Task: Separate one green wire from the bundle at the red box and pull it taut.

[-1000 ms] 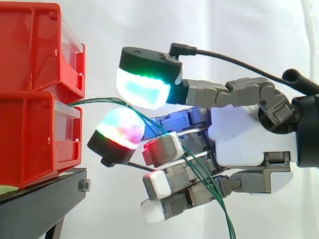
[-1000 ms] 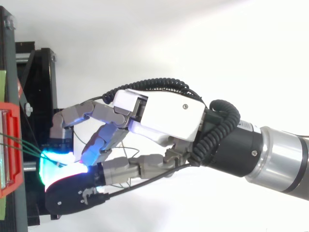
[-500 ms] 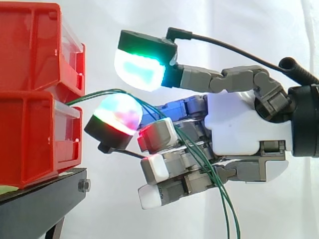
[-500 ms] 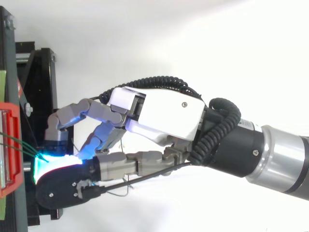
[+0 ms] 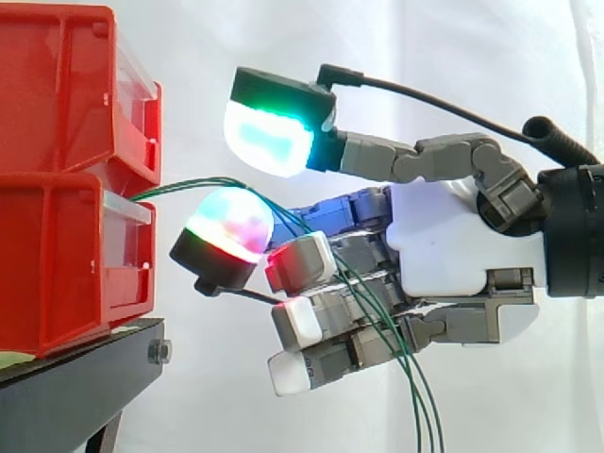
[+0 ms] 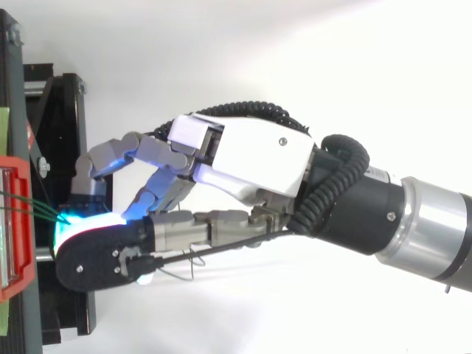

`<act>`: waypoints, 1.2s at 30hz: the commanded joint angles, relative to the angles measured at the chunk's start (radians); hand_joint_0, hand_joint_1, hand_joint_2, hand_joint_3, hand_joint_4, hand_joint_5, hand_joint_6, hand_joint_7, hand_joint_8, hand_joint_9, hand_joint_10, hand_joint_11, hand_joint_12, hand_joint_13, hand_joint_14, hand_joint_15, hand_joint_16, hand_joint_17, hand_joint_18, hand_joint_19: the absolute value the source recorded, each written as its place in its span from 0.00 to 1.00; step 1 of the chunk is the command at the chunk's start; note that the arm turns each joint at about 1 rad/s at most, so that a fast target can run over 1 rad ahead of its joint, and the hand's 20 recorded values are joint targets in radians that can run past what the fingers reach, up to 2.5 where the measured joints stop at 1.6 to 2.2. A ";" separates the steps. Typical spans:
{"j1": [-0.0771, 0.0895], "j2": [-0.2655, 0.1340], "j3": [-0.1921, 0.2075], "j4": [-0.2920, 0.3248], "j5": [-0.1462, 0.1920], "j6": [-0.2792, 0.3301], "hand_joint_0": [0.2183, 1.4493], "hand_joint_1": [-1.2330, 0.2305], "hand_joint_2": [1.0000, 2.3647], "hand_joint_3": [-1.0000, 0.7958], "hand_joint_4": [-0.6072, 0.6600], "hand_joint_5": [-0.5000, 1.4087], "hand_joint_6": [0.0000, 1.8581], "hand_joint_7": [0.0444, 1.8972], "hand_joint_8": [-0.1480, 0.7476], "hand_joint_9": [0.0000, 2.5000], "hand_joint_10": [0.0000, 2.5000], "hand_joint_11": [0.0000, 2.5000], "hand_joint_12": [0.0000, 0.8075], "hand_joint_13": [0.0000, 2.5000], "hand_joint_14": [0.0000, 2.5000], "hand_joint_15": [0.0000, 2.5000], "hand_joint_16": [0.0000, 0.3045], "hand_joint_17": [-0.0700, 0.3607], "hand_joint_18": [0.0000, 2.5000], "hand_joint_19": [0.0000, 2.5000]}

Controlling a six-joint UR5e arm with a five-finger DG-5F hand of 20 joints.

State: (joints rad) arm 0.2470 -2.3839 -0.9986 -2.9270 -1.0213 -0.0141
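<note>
The hand [image 5: 453, 250] reaches level toward the bins with its two glowing pads parted. The upper pad [image 5: 269, 140] is stretched out straight and the lower pad [image 5: 231, 226] sits beneath it. They leave a narrow slot and do not pinch. The other fingers are curled below.

The green wires [image 5: 189, 182] leave the top front edge of the lower red bin [image 5: 57, 264] and arch through that slot. They lie on the lower pad, then slant down across the curled fingers and hang slack.

A small gap separates the pads from the bin fronts. The upper red bin [image 5: 57, 85] overhangs slightly. The black stand [image 5: 75, 387] juts out under the lower pad. Open white curtain [image 5: 425, 57] lies above and below the hand.
</note>
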 commanded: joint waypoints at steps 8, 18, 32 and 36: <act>-0.017 0.002 0.000 -0.018 -0.005 -0.003 0.30 0.39 0.01 0.45 0.59 0.17 0.47 0.53 0.48 0.46 0.01 0.49 0.49 0.45 0.01 0.30 0.18 0.44 0.34 0.23; -0.022 0.006 0.000 -0.024 -0.005 -0.007 0.26 0.40 0.00 0.31 0.60 0.16 0.48 0.49 0.47 0.46 0.01 0.49 0.48 0.44 0.01 0.30 0.17 0.44 0.33 0.23; -0.022 0.025 0.003 -0.063 -0.005 -0.023 0.30 0.38 0.01 0.48 0.57 0.17 0.49 0.52 0.50 0.46 0.01 0.49 0.51 0.45 0.01 0.29 0.19 0.46 0.35 0.22; -0.020 0.026 0.005 -0.061 -0.005 -0.024 0.31 0.35 0.01 0.48 0.54 0.17 0.49 0.52 0.50 0.46 0.01 0.49 0.50 0.45 0.01 0.30 0.18 0.45 0.34 0.22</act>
State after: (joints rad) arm 0.2256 -2.3591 -0.9947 -2.9878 -1.0262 -0.0371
